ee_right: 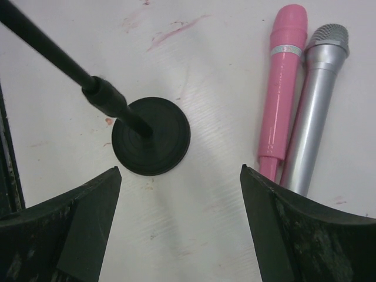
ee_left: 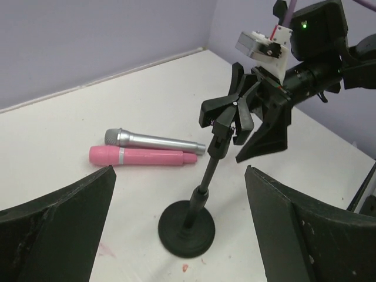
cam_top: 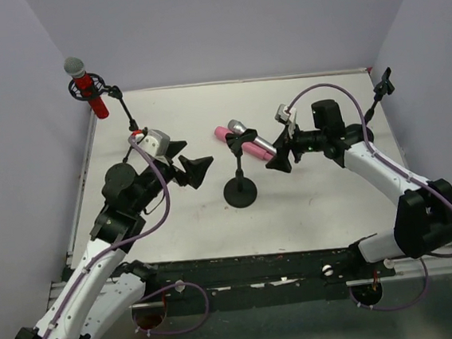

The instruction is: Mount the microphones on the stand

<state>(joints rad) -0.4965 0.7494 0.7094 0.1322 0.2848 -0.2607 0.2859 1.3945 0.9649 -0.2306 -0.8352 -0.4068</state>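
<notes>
The red microphone (cam_top: 88,88) already sat in the clip of the far-left stand (cam_top: 116,96). The other 2 lay flat on the tabletop (cam_top: 325,200): the pink microphone (ee_right: 282,88) and the silver-grey microphone (ee_right: 314,111), side by side and touching or nearly so, just behind the middle stand (ee_left: 202,182). That stand's clip (ee_left: 226,114) was empty.

Both sets of fingers stood wide apart and held nothing. The left gripper (cam_top: 191,160) hung on the left of the middle stand, facing it, with the 2 microphones beyond the pole. The right gripper (ee_right: 179,173) was on the other side, close to the clip and plainly the nearer arm.

From the right wrist, the long axes of the pair ran almost straight away from the fingers, heads far and tail ends near. They lay off to one side, not in the gap. The silver-grey tail slipped behind 1 finger (ee_right: 305,235), and the stand's round base (ee_right: 151,136) lay nearer the middle of the gap.

A pickup would probably need the right wrist shifted sideways over the pair and turned to close across a barrel. There was little or no room between the 2 bodies, so only their outer flanks were free. The pole and clip crowded the near side. Beyond the pair lay open tabletop. A 3rd stand (cam_top: 380,89) stood at the far-right edge.
</notes>
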